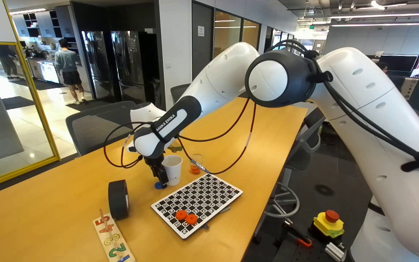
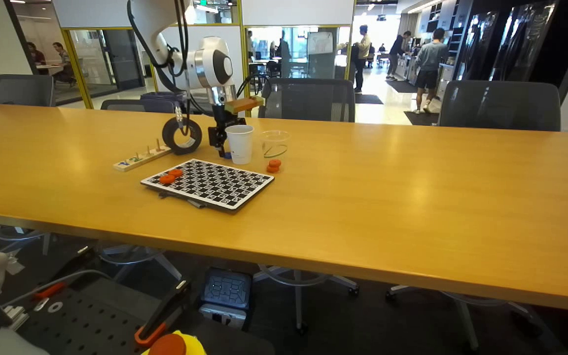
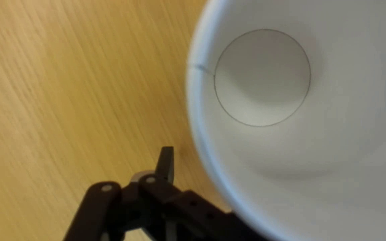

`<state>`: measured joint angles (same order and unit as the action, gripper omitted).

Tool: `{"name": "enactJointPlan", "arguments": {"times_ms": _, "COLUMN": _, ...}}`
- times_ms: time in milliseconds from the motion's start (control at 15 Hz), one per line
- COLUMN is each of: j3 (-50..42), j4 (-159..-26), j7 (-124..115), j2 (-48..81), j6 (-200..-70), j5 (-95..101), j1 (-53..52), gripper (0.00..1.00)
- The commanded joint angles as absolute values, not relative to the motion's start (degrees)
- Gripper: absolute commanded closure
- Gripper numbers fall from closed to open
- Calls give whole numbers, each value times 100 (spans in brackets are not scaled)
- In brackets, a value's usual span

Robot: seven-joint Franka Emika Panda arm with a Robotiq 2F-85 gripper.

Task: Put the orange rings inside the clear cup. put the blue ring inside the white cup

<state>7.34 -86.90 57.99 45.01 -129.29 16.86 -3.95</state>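
The white cup [image 1: 173, 171] stands upright; it also shows in an exterior view [image 2: 240, 144]. Its bare inside fills the right of the wrist view [image 3: 263, 80]. My gripper [image 1: 163, 181] points down close beside it. One finger [image 3: 166, 162] shows spread out with nothing against its inner face; the cup hides the other. The blue ring [image 1: 158, 185] lies on the table at the fingertips and is hidden in the wrist view. Two orange rings [image 1: 195, 169] appear at the bottom of the clear cup [image 1: 196, 159]. Two more orange rings [image 1: 186, 217] lie on the checkered board [image 1: 209, 198].
A black roll [image 1: 118, 199] stands on edge beside the wooden number board [image 1: 113, 238] with pegs. The checkered board lies in front of both cups. A cable [image 1: 231, 169] hangs from the arm near the clear cup. The table's edge [image 2: 363, 266] runs along the front.
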Motion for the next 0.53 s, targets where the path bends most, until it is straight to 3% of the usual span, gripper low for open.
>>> {"name": "enactJointPlan", "arguments": {"times_ms": 0, "j3": 826, "j4": -8404, "j7": 5896, "j2": 4634, "j6": -12825, "j5": 1443, "j1": -307, "gripper": 0}}
{"name": "enactJointPlan", "arguments": {"times_ms": 467, "j3": 835, "j4": -8341, "j7": 5892, "j2": 4690, "j6": -12809, "j5": 1261, "j1": -287, "gripper": 0}}
